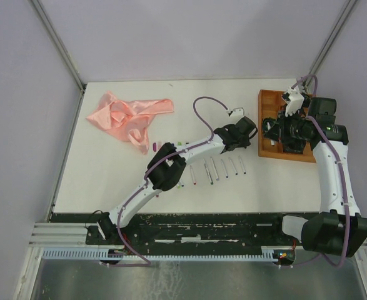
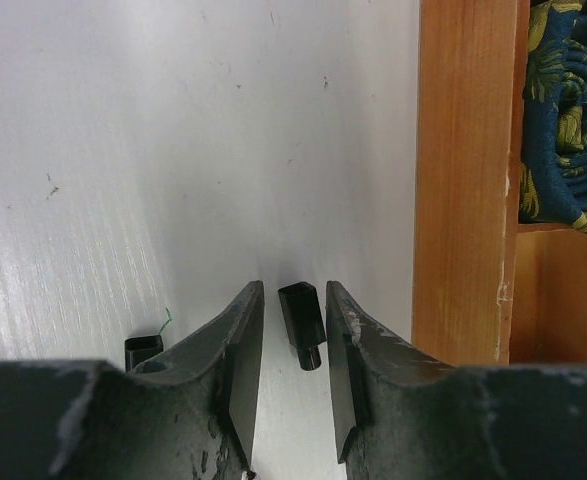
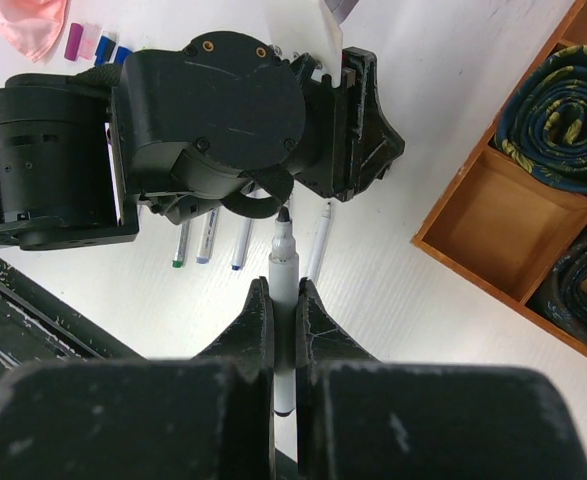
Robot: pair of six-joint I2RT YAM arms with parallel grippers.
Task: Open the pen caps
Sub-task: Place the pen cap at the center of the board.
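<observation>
the left gripper (image 2: 293, 292) hovers low over the white table (image 2: 173, 150), just to the left of the wooden tray (image 2: 463, 180). its jaws stand partly apart, gripping nothing. a black cap (image 2: 301, 322) lies on the table in the gap between the fingers, clear of both pads, close beside the tray's left wall. a second black cap (image 2: 143, 350) lies a little further from the tray, outside the left finger.

the right gripper (image 3: 282, 290) is over the table just off the tray's left side, closed tight on the white barrel of a pen (image 3: 283, 268). that pen is uncapped, and its dark tip points at the body of the left gripper.

a row of pens (image 1: 217, 169) lies on the table to the left of the tray, nearer the arm bases. a purple cap (image 3: 76, 42) and a few other coloured ones sit well to the left of the tray, beside a pink cloth (image 1: 130, 115). inside the tray, a rolled tie (image 2: 568, 100), blue with a gold pattern, fills one compartment.
</observation>
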